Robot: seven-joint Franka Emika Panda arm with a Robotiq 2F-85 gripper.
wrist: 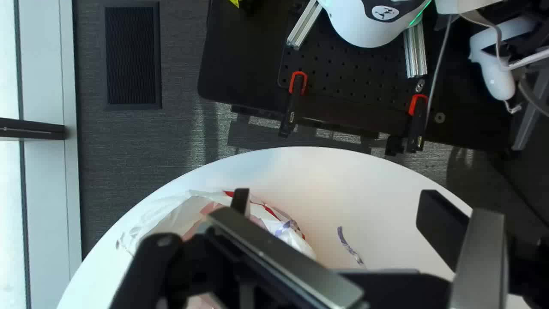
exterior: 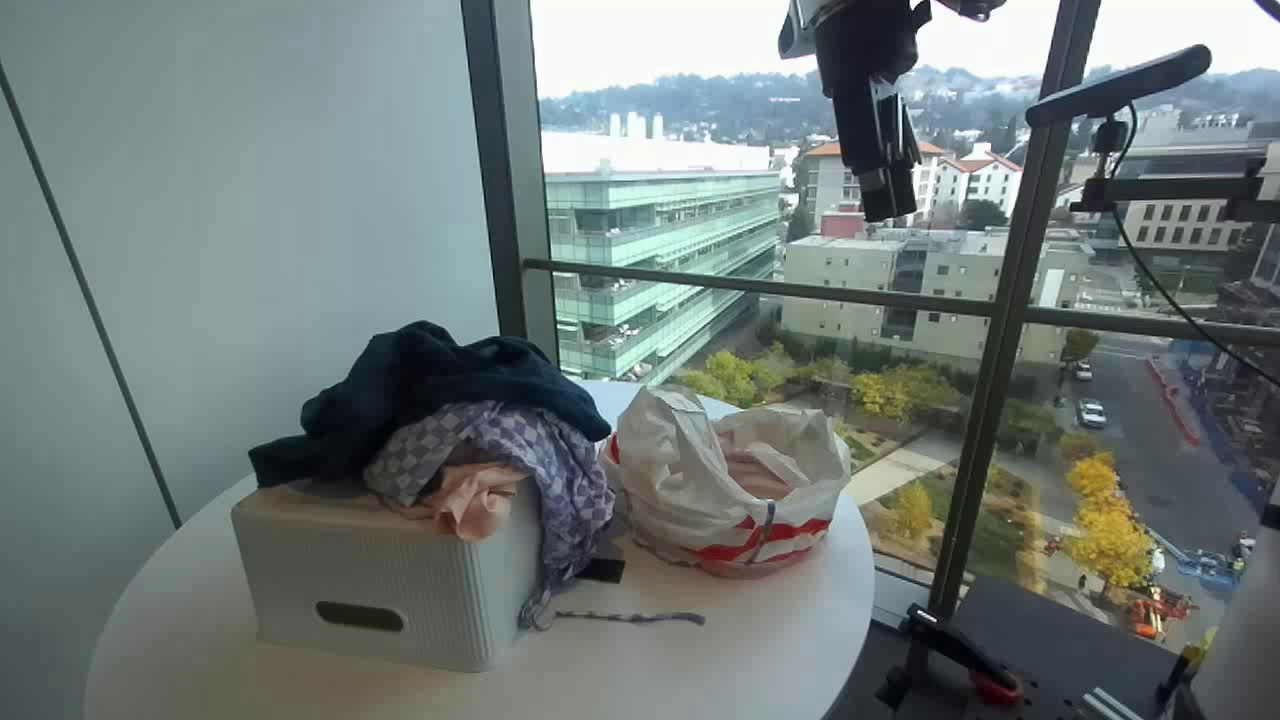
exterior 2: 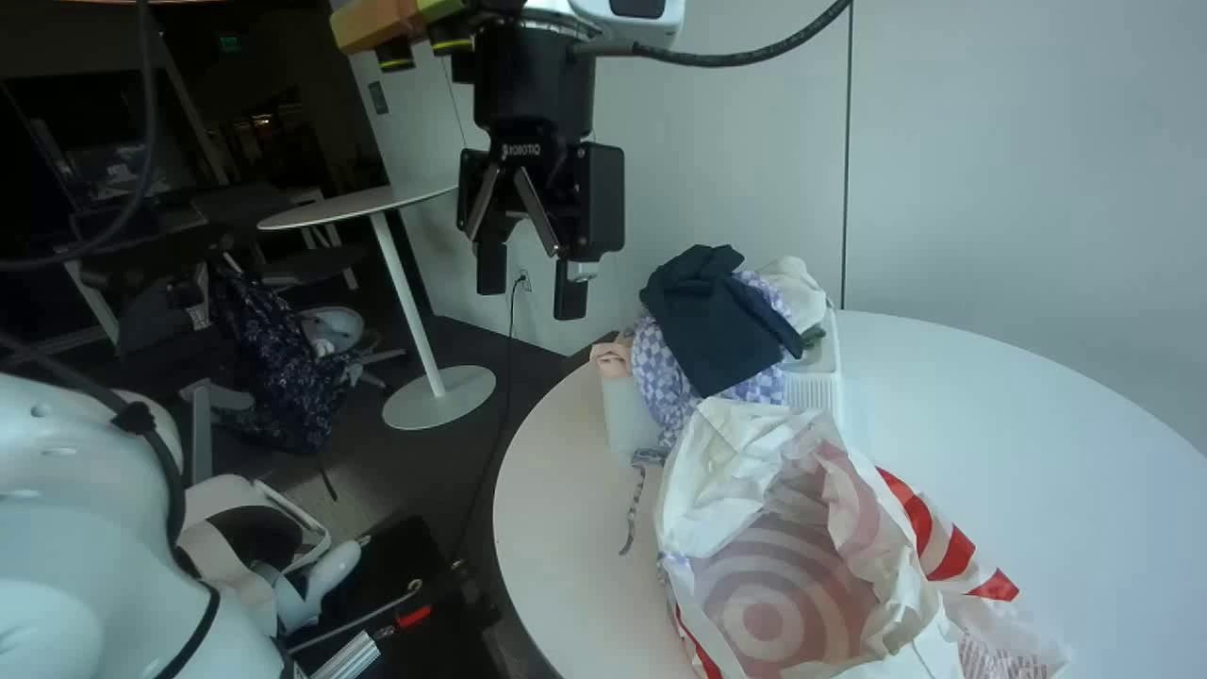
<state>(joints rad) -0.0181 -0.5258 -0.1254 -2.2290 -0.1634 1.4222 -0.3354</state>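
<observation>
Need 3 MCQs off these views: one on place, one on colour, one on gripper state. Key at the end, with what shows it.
1. Where does the dark cloth lie relative to the checkered cloth?
A) underneath it
B) well apart from it
C) on top of it

2. Which colour is printed on the white bag?
A) red
B) green
C) black

3. How does the gripper stand?
A) shut and empty
B) open and empty
C) shut on a cloth

Key:
1: C, since the dark cloth covers part of the checkered cloth in both exterior views.
2: A, since red marks show on the bag's side in both exterior views.
3: B, since the fingertips stand apart with nothing held between them.
</observation>
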